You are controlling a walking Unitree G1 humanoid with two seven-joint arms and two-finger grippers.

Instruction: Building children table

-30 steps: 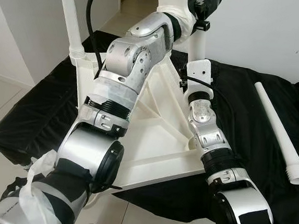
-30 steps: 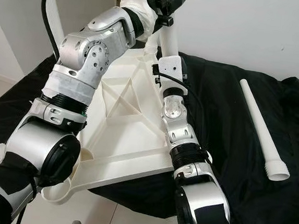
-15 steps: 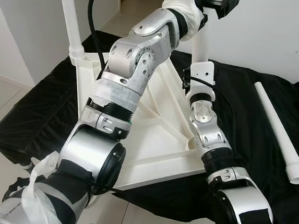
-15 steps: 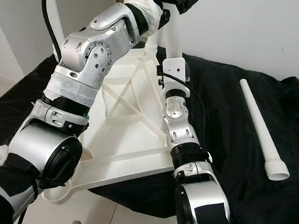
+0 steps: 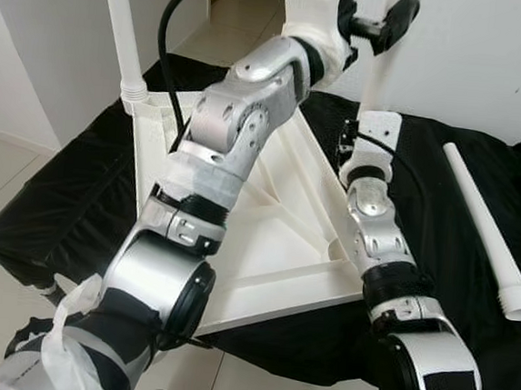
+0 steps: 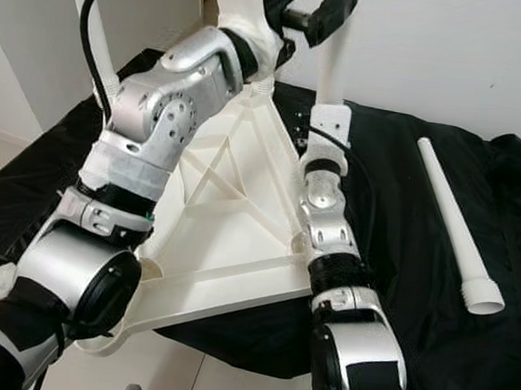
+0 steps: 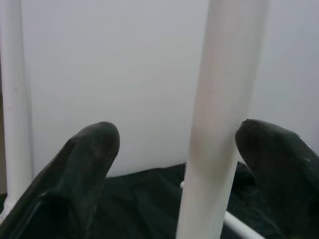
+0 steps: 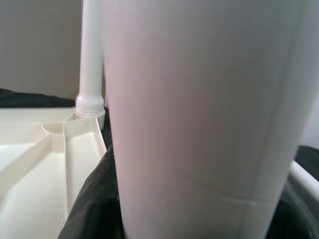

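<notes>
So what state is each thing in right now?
Tabletop: upside down on the black cloth.
Corner leg: upright in its socket.
Held leg: upright between the left gripper's open fingers.
Spare leg: lying flat on the cloth.
Right gripper: against the held leg.

a: where's the right hand?
b: at the held leg. a white leg (image 8: 199, 119) blocks its wrist view.
a: and the tabletop (image 5: 274, 251)?
b: both arms cover parts of it; the upright legs run past the top edge.
</notes>
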